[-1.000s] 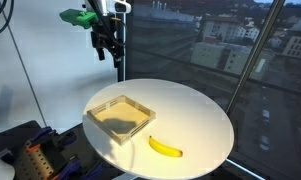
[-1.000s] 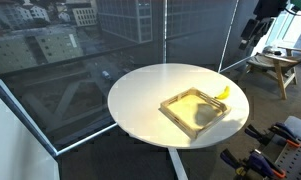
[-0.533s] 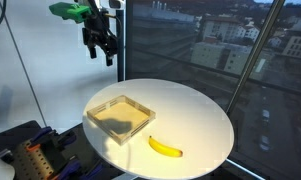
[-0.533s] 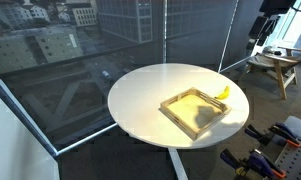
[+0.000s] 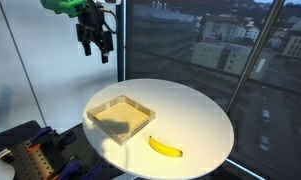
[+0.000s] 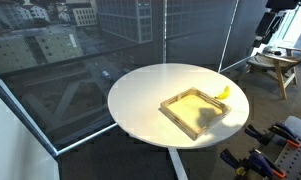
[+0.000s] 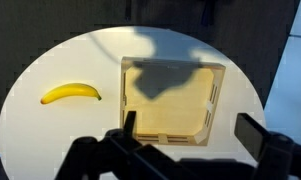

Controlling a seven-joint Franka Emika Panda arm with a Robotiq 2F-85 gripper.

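**Arm parked high over a round worktop, nothing in its grip**

From where I stand, the gripper (image 5: 95, 52) hangs well above the white worktop (image 5: 195, 110), on the side with the wooden tray (image 5: 120, 104). Its jaws are spread wide and hold nothing. The wrist view shows them as two dark shapes at the bottom of the picture with open space between.

That height seems to be why the wrist camera takes in nearly the whole tabletop at once.

The tray sits flat with its open side up. It is empty, and a shadow lies across its floor.

The banana (image 5: 166, 147) lies on its side on the bare surface, near one corner of the tray but apart from it. Nothing touches or props it, so its curve rests where it settles naturally.

Both things are well below the gripper and far from it. Dark window glass with city buildings beyond stands behind the table.
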